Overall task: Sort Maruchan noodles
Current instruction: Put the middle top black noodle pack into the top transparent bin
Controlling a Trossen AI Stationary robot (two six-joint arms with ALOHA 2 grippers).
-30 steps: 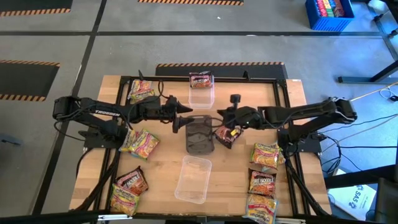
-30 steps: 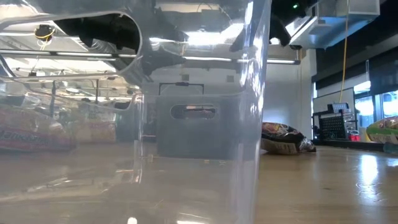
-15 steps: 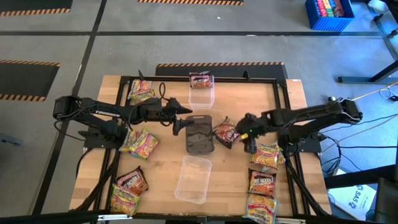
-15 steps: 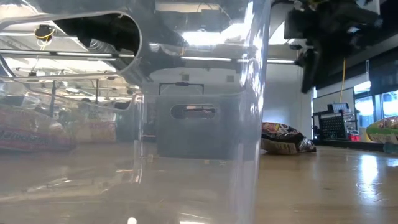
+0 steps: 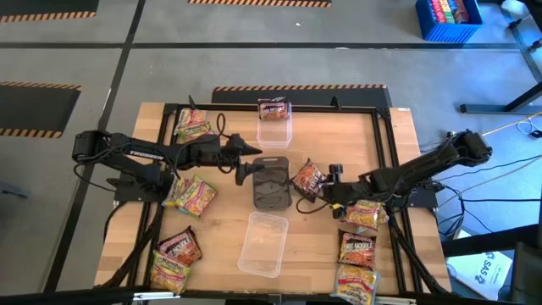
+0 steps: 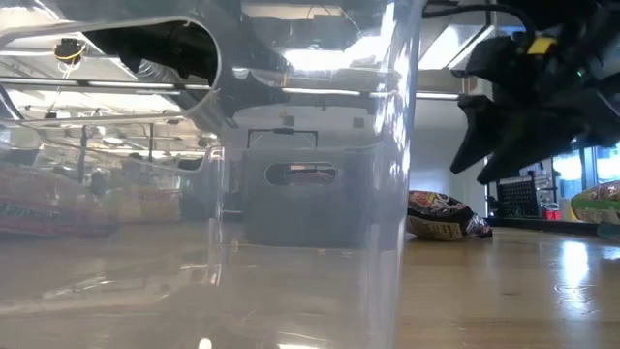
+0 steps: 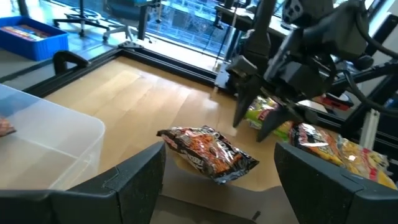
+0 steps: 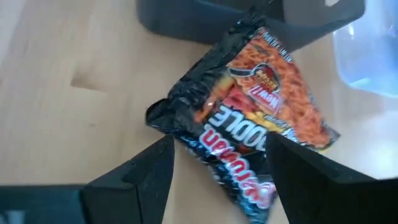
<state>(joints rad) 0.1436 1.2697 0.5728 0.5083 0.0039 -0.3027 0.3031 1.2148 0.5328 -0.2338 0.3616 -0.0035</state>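
A dark brown-red noodle packet point(image 5: 306, 178) point(image 8: 249, 118) lies on the table just right of the dark grey lid point(image 5: 271, 182), one corner at the lid's edge. My right gripper point(image 5: 327, 190) point(image 8: 217, 186) hangs open, slanting down over the packet's near-right end with a finger on either side, and I see no touch. My left gripper point(image 5: 250, 161) point(image 7: 217, 186) waits open and level at the lid's left side. Another dark packet point(image 5: 273, 108) rests in the far clear tray point(image 5: 273, 131). Green-and-orange and yellow packets lie at both table sides.
An empty clear tray point(image 5: 262, 243) stands near the front edge and fills the low view. Packets lie at left point(image 5: 190, 195) point(image 5: 192, 124) point(image 5: 174, 258) and at right point(image 5: 362, 212) point(image 5: 357, 248) point(image 5: 356, 284). A black frame point(image 5: 385, 135) borders the work area.
My right gripper has drawn back from over the lid's right side toward the table's near right, sunk lower, tipped further down and opened. The dark packet beside the lid has stayed where it lay.
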